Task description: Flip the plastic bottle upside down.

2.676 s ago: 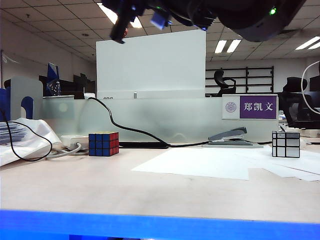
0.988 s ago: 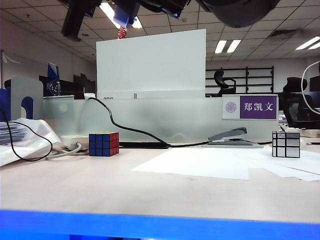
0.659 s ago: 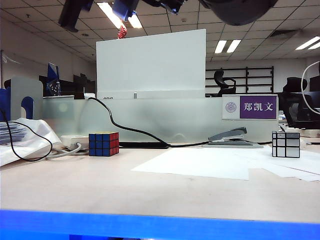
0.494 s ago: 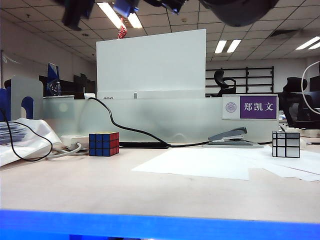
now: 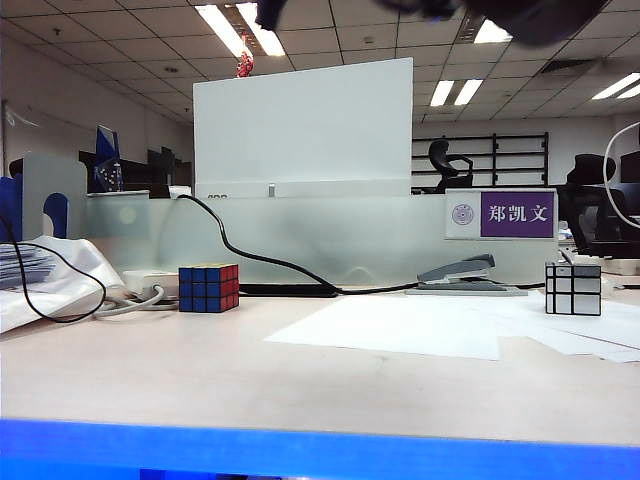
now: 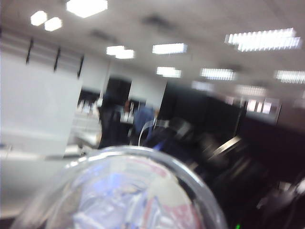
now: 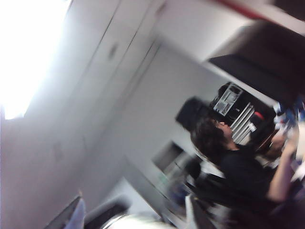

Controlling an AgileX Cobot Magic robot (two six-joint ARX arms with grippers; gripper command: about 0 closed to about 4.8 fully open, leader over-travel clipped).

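Note:
The plastic bottle (image 6: 128,191) is off the table. In the left wrist view it sits close before the camera, seen end on: a clear round rim, with crumpled clear plastic and a white and red label behind it. It lies where my left gripper's jaws are; the fingers themselves are hidden. The blurred right wrist view shows my right gripper (image 7: 133,217) raised toward the ceiling. Its grey fingers (image 7: 71,214) stand apart with a pale rounded shape between them. In the exterior view only dark blurred arm parts (image 5: 520,15) cross the top edge.
On the table stand a Rubik's cube (image 5: 208,288) at left and a mirror cube (image 5: 572,289) at right. A stapler (image 5: 465,272) lies at the back, white paper sheets (image 5: 400,325) in the middle, and cables and a bag (image 5: 50,280) at far left.
The dark arm parts at the top left of the exterior view have swung right and mostly up out of view. Nothing on the table has moved.

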